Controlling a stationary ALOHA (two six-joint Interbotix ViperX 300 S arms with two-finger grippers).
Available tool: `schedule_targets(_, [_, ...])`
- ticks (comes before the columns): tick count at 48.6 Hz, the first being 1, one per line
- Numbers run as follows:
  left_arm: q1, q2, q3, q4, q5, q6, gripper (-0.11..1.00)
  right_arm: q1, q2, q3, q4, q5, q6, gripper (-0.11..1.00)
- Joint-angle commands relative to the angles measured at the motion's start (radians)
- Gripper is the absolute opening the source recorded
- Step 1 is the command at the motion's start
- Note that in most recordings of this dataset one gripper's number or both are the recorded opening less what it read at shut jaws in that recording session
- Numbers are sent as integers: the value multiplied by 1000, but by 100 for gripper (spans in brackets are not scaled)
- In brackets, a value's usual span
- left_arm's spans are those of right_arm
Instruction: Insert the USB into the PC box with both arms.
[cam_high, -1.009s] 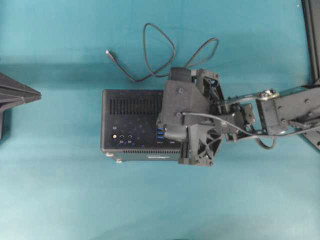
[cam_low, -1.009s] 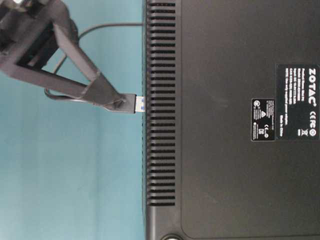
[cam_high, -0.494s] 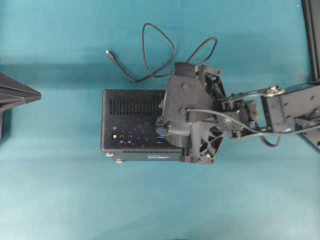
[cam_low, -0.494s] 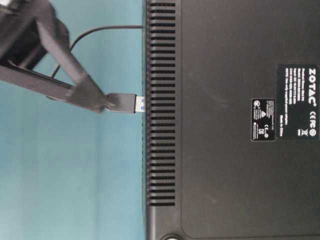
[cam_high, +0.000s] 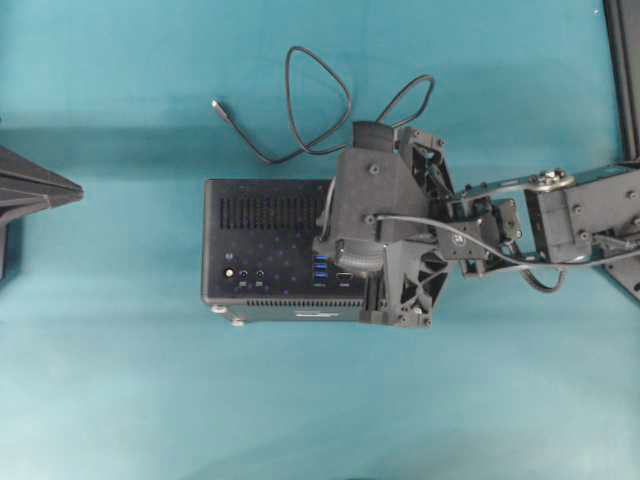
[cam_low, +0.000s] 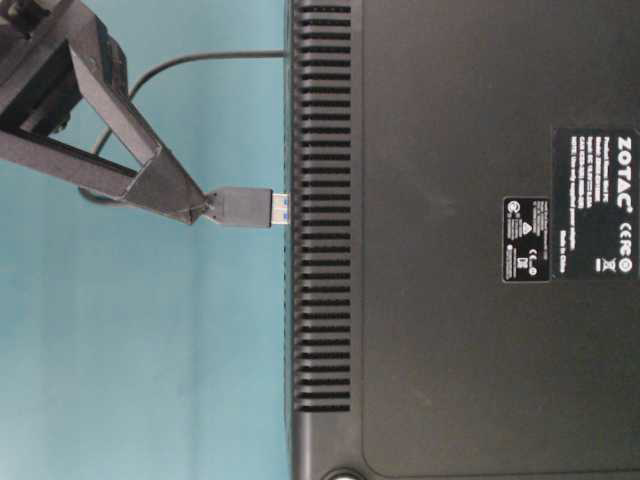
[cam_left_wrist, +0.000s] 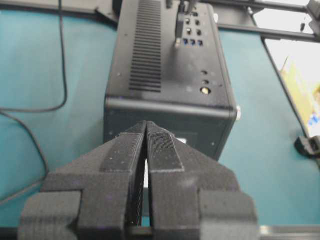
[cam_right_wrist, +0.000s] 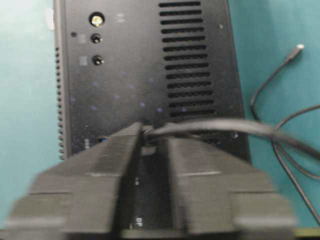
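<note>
The black PC box (cam_high: 260, 240) lies in the middle of the teal table, port face up, with blue ports (cam_high: 320, 268) showing. The USB cable (cam_high: 300, 60) loops behind it, its small silver-tipped end (cam_high: 215, 103) lying free. The dark plug (cam_low: 245, 207) stands with its blue tip against the box face (cam_low: 320, 210). My right gripper (cam_low: 200, 208) hangs over the box's right part, its tips closed on the plug's tail where the cable leaves (cam_right_wrist: 150, 132). My left gripper (cam_left_wrist: 146, 125) is shut and empty, a short way off the box's left end (cam_high: 75, 190).
The right arm (cam_high: 570, 220) reaches in from the right edge. A black frame rail (cam_high: 625, 70) runs down the top right corner. The cable's loops lie on the table beyond the box (cam_right_wrist: 280, 145). Bare teal table surrounds the box in front and to the left.
My right gripper has slid back along the plug from its middle to its tail, uncovering the blue ports in the overhead view. The plug has stayed against the box. The left gripper has not moved.
</note>
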Motion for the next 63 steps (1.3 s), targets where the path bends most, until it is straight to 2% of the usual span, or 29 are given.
schedule_targets(1, [2, 6, -9, 2, -5, -2, 0, -3, -23, -26, -3, -11, -2, 16])
schedule_targets(8, [2, 6, -8, 2, -6, -2, 0, -3, -14, -26, 0, -21, -2, 8])
schedule_targets(15, [2, 5, -8, 2, -6, -3, 0, 3, -6, -26, 5, -20, 0, 8])
schedule_targets(34, [2, 3, -8, 2, -6, -5, 0, 17, -3, -15, 60, -21, 0, 8])
schedule_targets(55, [2, 3, -2, 2, -6, -14, 0, -6, 9, 18, 49, -31, -2, 8])
schedule_targets(63, [2, 3, 0, 2, -6, -26, 0, 15, 14, 20, 69, -38, 2, 8])
